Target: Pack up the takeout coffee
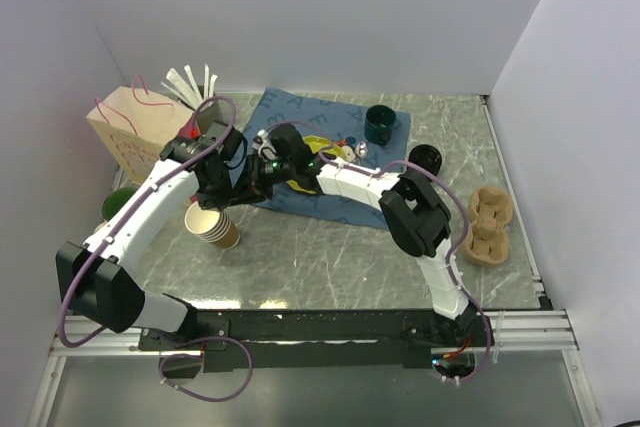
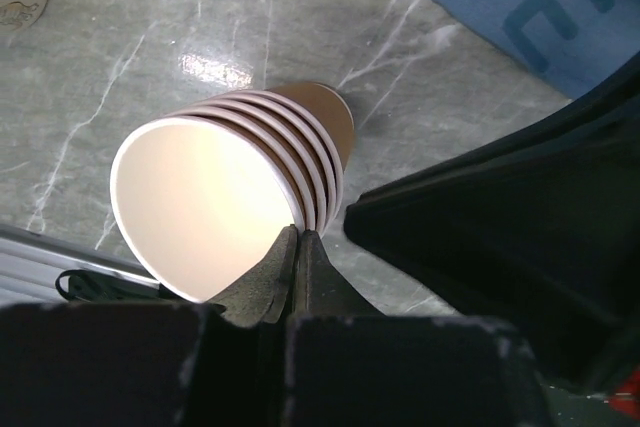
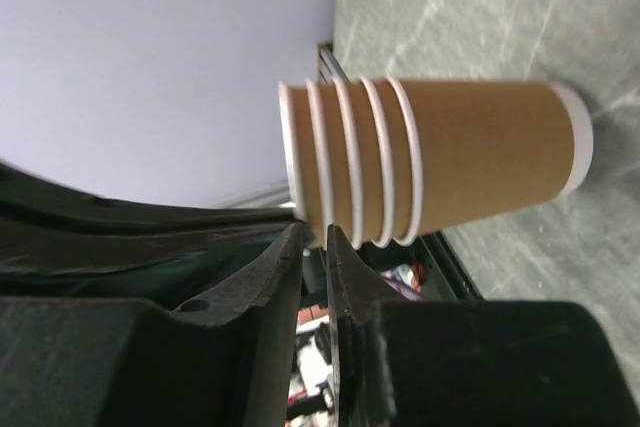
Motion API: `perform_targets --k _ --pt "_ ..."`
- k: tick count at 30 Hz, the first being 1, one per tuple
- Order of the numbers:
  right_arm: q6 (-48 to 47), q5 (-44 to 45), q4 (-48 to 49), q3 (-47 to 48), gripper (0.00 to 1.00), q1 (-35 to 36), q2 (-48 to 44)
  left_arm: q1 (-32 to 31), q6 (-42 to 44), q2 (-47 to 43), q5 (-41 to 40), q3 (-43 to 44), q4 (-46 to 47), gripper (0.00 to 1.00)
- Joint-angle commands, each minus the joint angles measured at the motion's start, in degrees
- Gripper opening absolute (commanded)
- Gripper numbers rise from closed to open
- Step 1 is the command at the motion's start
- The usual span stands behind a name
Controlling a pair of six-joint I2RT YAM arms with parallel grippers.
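Observation:
The takeout coffee (image 1: 424, 158), a small cup under a round black lid, stands on the table right of the blue cloth, far from both grippers. My left gripper (image 1: 215, 192) is shut on the rim of a stack of lidless beige paper cups (image 1: 213, 225). In the left wrist view its tips (image 2: 298, 235) line up with the rim of the stack (image 2: 215, 202). My right gripper (image 1: 252, 175) reaches across beside the left one, its jaws almost together with nothing between them. In the right wrist view its tips (image 3: 315, 232) sit in front of the stack (image 3: 440, 162).
A paper bag (image 1: 135, 127) with white utensils stands at the back left. A dark green mug (image 1: 380, 125) sits on the blue cloth (image 1: 295, 112). A moulded pulp cup carrier (image 1: 490, 225) lies at the right. A green object (image 1: 120, 202) sits beside the left arm.

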Motion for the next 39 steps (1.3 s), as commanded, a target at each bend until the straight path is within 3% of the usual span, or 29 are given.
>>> perform_targets --k 1,17,39 --pt "0.69 -0.03 -1.14 3.43 0.23 1.03 0.88 0.0 -1.39 -0.27 -1.79 2.01 -2.79 0.01" --pt "-3.09 1.55 -9.75 7.3 0.23 2.7 2.55 0.08 -2.88 -2.73 -2.05 2.37 -2.71 0.01" --pt "0.78 -1.7 -2.64 2.56 0.25 4.1 0.71 0.08 -3.32 -1.68 -3.81 2.72 -2.79 0.01"
